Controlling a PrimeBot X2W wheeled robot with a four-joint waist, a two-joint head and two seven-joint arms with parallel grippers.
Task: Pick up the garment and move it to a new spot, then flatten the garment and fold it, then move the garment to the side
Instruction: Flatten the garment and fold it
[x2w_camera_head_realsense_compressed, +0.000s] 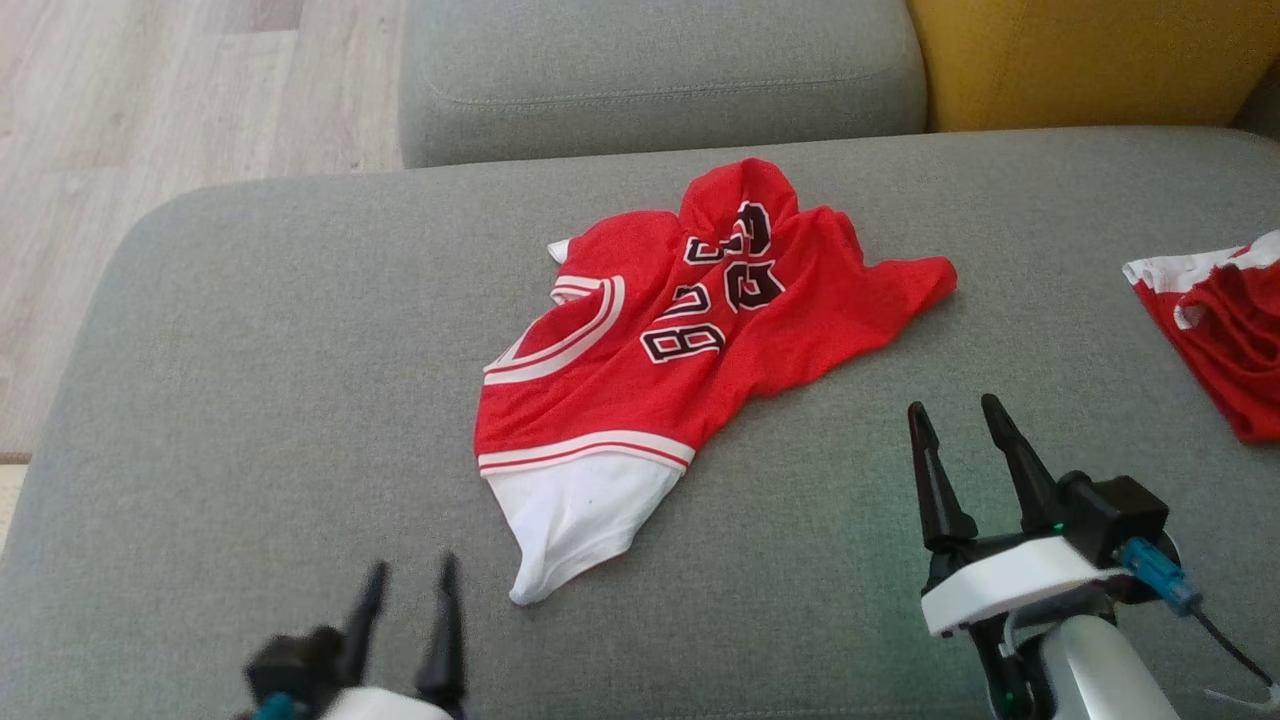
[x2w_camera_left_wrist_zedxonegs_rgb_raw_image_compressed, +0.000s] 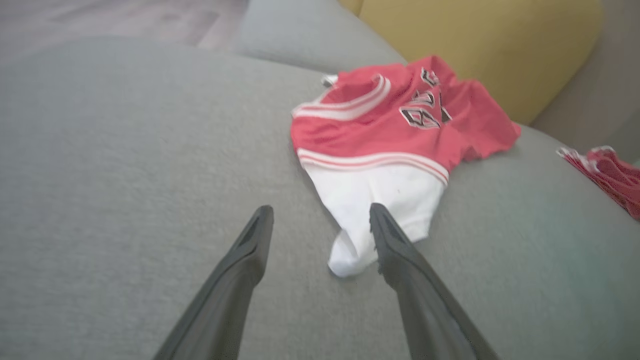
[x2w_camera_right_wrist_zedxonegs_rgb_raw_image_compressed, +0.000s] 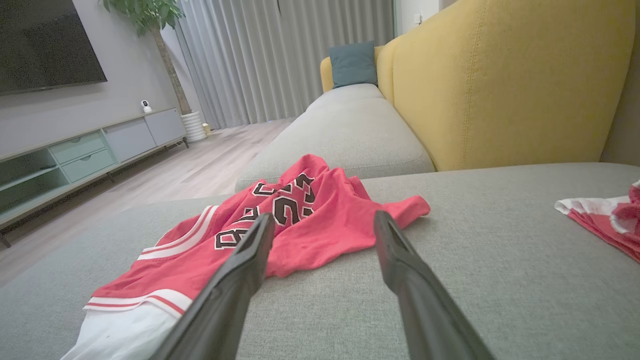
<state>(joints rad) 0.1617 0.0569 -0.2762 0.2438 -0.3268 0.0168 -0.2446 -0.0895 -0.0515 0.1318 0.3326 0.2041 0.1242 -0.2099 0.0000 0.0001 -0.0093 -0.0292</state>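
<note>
**Grey sofa seat, garment mid-cushion: left claw has the shorter reach**

Grey sofa seat (x2w_camera_head_realsense_compressed: 250, 400) stretches wide in front of you, and the garment (x2w_camera_head_realsense_compressed: 680, 330) lies crumpled near its middle, not yet lifted. Its long axis runs on a slant, with the white end (x2w_camera_head_realsense_compressed: 575, 510) toward you and the red end away toward the yellow backrest (x2w_camera_head_realsense_compressed: 1080, 60).

Your left claw (x2w_camera_head_realsense_compressed: 413, 563) hovers just off that white end, on the garment's left, spread wide and gripping nothing. From the left wrist, the white tip sits right by one finger. Your right claw (x2w_camera_head_realsense_compressed: 952, 404) stands on the garment's right, near its red side edge but apart from it, also spread wide and empty.

By my read the left arm is nearer, and the white end is the natural first pinch.

Room to move? There's plenty of bare seat on the garment's left and toward you. Watch the garment's right, where a second red cloth (x2w_camera_head_realsense_compressed: 1230, 340) lies well apart. Past the garment's left, the seat rounds off to wooden floor (x2w_camera_head_realsense_compressed: 150, 120), so don't carry too far that way.
</note>
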